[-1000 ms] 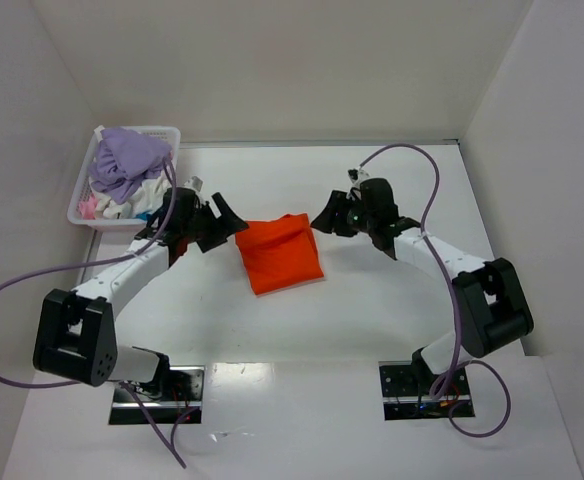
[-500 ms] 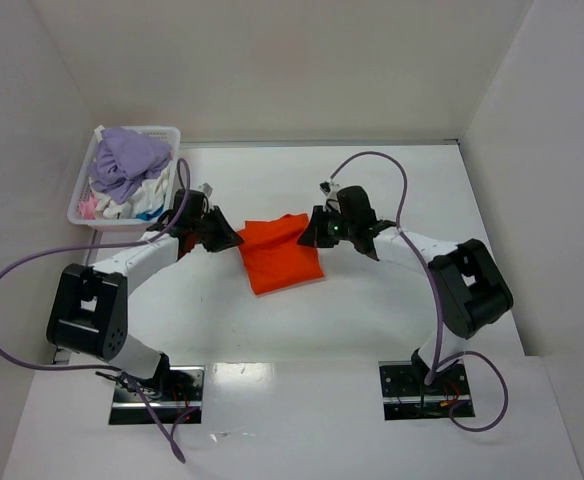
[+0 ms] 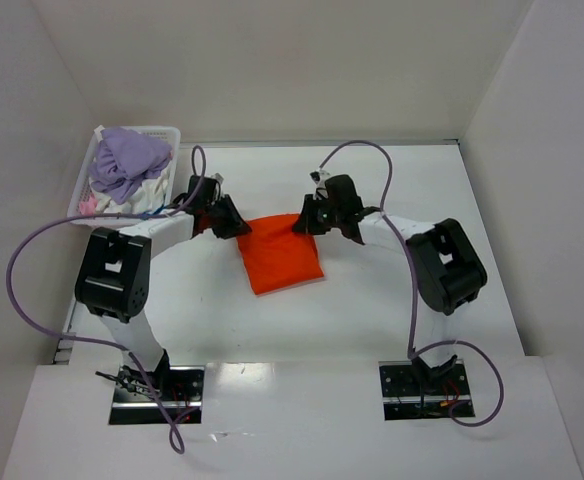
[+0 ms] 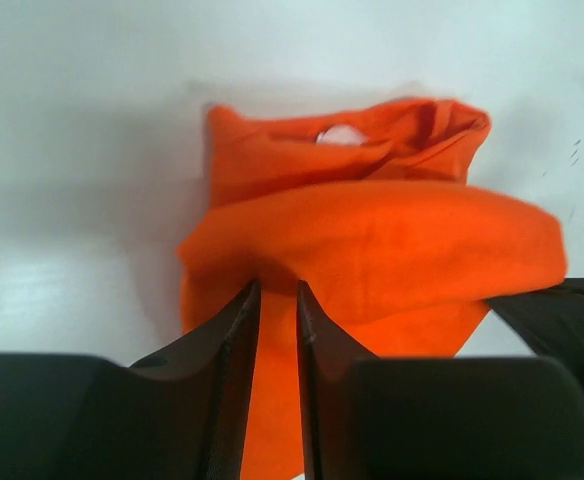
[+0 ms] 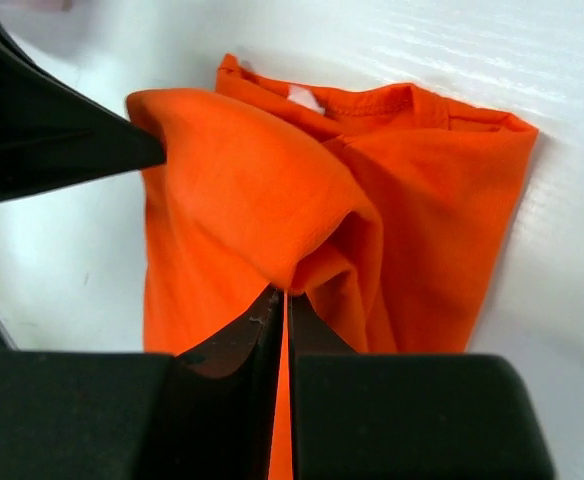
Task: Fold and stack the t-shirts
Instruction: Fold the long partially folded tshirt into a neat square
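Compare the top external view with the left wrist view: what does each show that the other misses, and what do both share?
Only the top external view shows the white lattice basket heaped with clothes, the left arm and the right arm, and the whole outline of the orange t-shirt. Only the left wrist view shows the shirt's collar and the left tool still part open at a raised fold. Both show the orange t-shirt, the white table, and the right tool at the shirt's other side.
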{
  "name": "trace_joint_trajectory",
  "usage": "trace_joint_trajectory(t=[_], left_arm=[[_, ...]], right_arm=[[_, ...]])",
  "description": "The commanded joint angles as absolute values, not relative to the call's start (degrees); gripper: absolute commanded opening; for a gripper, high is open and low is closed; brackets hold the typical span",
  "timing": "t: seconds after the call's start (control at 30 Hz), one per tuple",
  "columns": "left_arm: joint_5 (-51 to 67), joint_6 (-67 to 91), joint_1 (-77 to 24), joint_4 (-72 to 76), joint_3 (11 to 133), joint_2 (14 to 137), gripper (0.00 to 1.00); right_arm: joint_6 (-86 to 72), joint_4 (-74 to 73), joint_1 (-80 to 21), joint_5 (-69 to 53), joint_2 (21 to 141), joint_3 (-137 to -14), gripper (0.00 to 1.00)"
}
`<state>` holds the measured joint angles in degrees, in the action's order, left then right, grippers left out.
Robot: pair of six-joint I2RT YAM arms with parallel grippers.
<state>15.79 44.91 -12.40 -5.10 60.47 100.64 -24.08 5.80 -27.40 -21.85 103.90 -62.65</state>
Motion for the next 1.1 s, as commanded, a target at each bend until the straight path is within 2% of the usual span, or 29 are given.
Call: trace_joint_trajectory(t=[0.0, 0.17, 0.43, 0.57, 0.6, 0.77, 0.83, 0.9, 1.07], left_arm=[[16.1, 42.8, -12.0, -3.7, 65.1, 103.0, 0.29], [13.5, 42.8, -12.0, -5.3, 68.2, 106.0, 0.34], [12.2, 41.1, -10.4, -5.3, 72.0, 108.8, 0.35], [12.2, 39.0, -9.8, -5.9, 72.6, 106.4, 0.43], [12.2, 38.5, -9.8, -6.7, 72.6, 104.8, 0.47], [12.2, 37.8, -9.8, -6.8, 68.8, 96.3, 0.62], [11.5, 37.8, -9.8, -6.8, 65.2, 92.4, 0.65], [10.7, 38.4, -9.8, -7.6, 62.4, 90.3, 0.66], [11.2, 40.6, -9.8, -7.1, 57.1, 89.6, 0.65]], right_arm=[[-22.3, 7.2, -27.6, -20.4, 108.0, -66.7, 0.08], [-22.9, 8.3, -27.6, -18.3, 111.4, -68.5, 0.08], [-24.6, 9.4, -23.9, -18.3, 115.4, -72.8, 0.08], [-24.6, 9.4, -22.9, -18.3, 115.4, -73.8, 0.08], [-24.6, 9.4, -22.9, -18.3, 114.6, -74.4, 0.08], [-24.0, 8.9, -22.9, -18.3, 109.6, -73.7, 0.17], [-23.3, 8.3, -22.9, -18.3, 106.7, -72.3, 0.25], [-22.4, 8.3, -22.9, -18.3, 105.0, -70.5, 0.33], [-20.7, 6.3, -22.9, -15.1, 102.4, -67.1, 0.36]])
